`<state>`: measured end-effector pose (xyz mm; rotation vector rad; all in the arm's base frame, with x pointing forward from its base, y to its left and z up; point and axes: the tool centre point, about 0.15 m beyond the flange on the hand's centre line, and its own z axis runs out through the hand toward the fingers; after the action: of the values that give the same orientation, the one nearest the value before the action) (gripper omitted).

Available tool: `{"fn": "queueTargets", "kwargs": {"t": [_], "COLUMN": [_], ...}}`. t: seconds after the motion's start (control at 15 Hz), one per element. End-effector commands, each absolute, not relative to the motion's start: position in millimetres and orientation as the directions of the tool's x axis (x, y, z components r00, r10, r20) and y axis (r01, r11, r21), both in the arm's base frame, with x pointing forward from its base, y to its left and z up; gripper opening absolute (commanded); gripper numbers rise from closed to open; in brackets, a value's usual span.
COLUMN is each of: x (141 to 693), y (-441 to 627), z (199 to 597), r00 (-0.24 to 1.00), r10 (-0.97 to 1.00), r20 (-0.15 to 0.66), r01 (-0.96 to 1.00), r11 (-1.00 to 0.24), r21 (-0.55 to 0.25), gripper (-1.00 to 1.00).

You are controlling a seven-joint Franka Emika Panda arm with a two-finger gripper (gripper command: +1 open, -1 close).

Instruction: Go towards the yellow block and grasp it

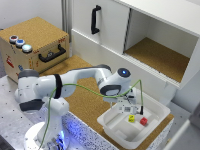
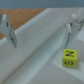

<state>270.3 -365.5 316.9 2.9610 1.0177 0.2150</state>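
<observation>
Right now one gripper (image 1: 131, 106) hangs over a single white tray (image 1: 156, 108), its two fingers spread wide with nothing between them. In the wrist view the fingers (image 2: 69, 33) stand far apart above the tray's pale floor.

One yellow block (image 1: 131, 118) lies in the tray, just below the gripper in the exterior view and not touching it. In the wrist view the yellow block (image 2: 69, 58) sits beside the tip of one finger rather than midway in the gap, and it shows dark markings on two faces; whether finger and block touch cannot be told from this blurred picture.

One red block (image 1: 143, 120) lies in the same tray, just beyond the yellow one on the side away from the arm's base, near but apart from it. It does not appear in the wrist view.

Beyond the gripper stands one white cabinet (image 1: 150, 35) with an open compartment and one black handle (image 1: 94, 19). Behind the arm sits one cork-covered box (image 1: 35, 45) with three round buttons (image 1: 20, 43) on top.
</observation>
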Motion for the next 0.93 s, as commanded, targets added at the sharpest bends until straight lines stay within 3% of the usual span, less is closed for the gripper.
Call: {"fn": "queueTargets", "kwargs": {"t": [0.0,0.27,0.53,0.67,0.87], "x": [331.2,337.7,346.6,347.1,351.1], "y": [-417.4,-419.7,-415.6,-418.8,-428.4], "z": [280.3,257.0,243.4,236.7,218.4], "r00": [0.779,0.779,0.763,0.778,0.79], "r10": [0.621,0.62,0.621,0.608,0.599], "r20": [0.082,0.094,0.181,0.158,0.131], "r01": [0.627,0.627,0.636,0.613,0.607], "r11": [-0.774,-0.776,-0.77,-0.79,-0.795], "r21": [-0.092,-0.071,-0.038,0.018,-0.021], "gripper": [1.0,1.0,1.0,1.0,1.0]}}
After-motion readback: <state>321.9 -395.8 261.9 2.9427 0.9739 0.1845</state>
